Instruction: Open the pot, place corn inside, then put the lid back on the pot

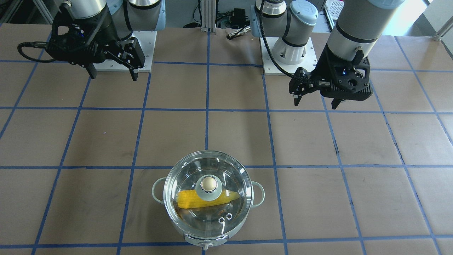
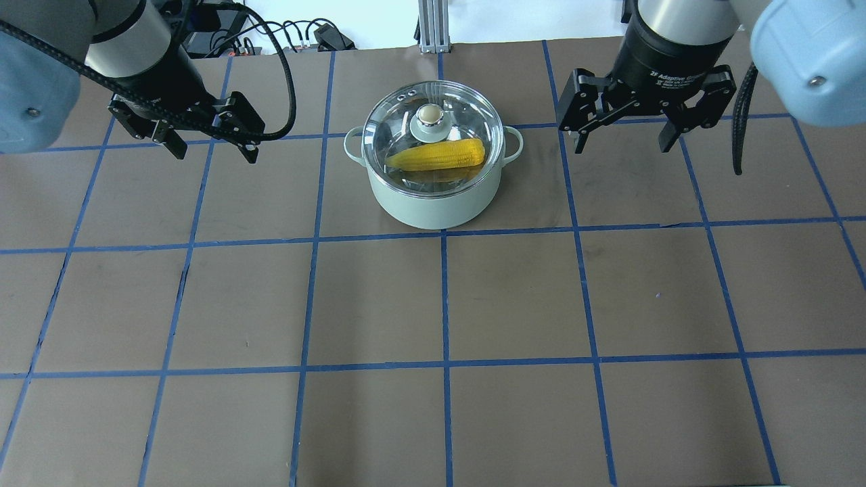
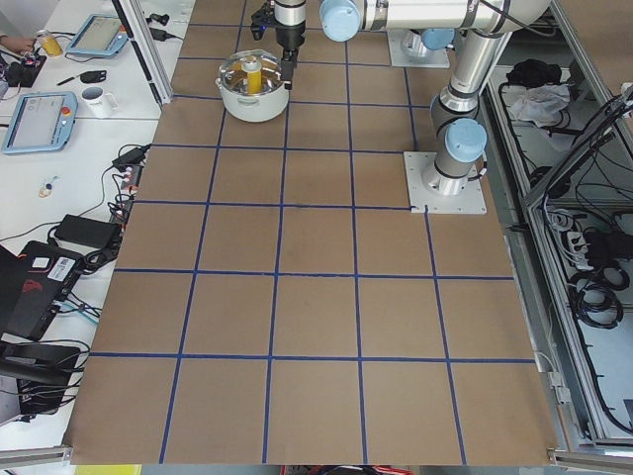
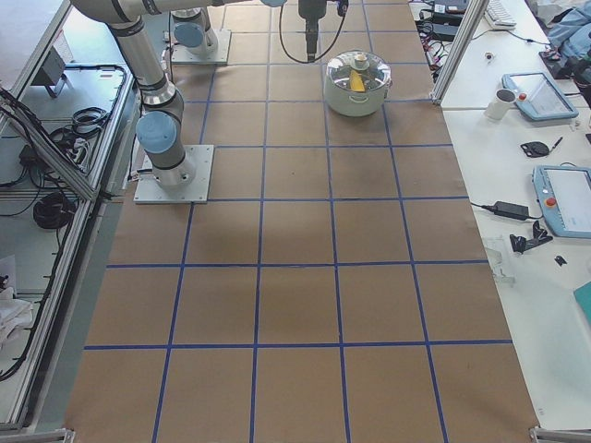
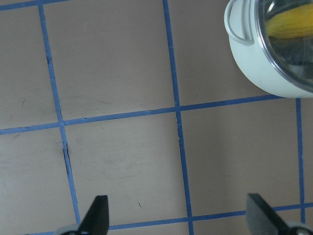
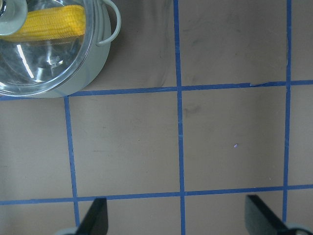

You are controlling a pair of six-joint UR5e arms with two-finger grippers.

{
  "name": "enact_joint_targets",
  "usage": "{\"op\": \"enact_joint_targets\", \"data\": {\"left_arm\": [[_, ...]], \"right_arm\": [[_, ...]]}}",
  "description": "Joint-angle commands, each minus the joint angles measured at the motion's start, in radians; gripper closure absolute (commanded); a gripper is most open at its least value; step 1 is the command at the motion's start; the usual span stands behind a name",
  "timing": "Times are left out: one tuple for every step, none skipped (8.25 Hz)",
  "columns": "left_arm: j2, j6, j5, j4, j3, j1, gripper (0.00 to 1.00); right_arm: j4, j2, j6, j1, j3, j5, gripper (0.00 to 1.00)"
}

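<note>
The mint-green pot (image 2: 433, 206) stands at the far middle of the table. The clear glass lid (image 2: 452, 108) with its beige knob (image 2: 427, 113) sits on it. The yellow corn (image 2: 440, 155) lies inside, seen through the glass. My left gripper (image 2: 215, 152) hovers open and empty to the pot's left. My right gripper (image 2: 622, 143) hovers open and empty to its right. The front view shows the pot (image 1: 208, 238), lid (image 1: 198, 175), corn (image 1: 189, 200), left gripper (image 1: 315, 103) and right gripper (image 1: 114, 76). The left wrist view shows the pot (image 5: 259, 73), the right wrist view the corn (image 6: 49, 22).
The table is brown paper with a blue tape grid (image 2: 443, 304). The arm bases (image 1: 286, 53) stand at the robot's side. Side tables with tablets and a mug (image 3: 97, 97) lie beyond the table's far edge.
</note>
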Motion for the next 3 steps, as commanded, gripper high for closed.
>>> {"op": "enact_joint_targets", "data": {"left_arm": [[0.000, 0.000, 0.000, -0.001, -0.001, 0.000, 0.00], [0.000, 0.000, 0.000, -0.001, -0.001, 0.000, 0.00], [0.000, 0.000, 0.000, -0.002, -0.001, 0.000, 0.00]], "right_arm": [[-0.001, -0.001, -0.006, -0.001, 0.001, 0.000, 0.00], [-0.001, -0.001, -0.006, -0.001, 0.001, -0.003, 0.00], [-0.003, -0.001, -0.006, -0.003, 0.001, -0.005, 0.00]]}}
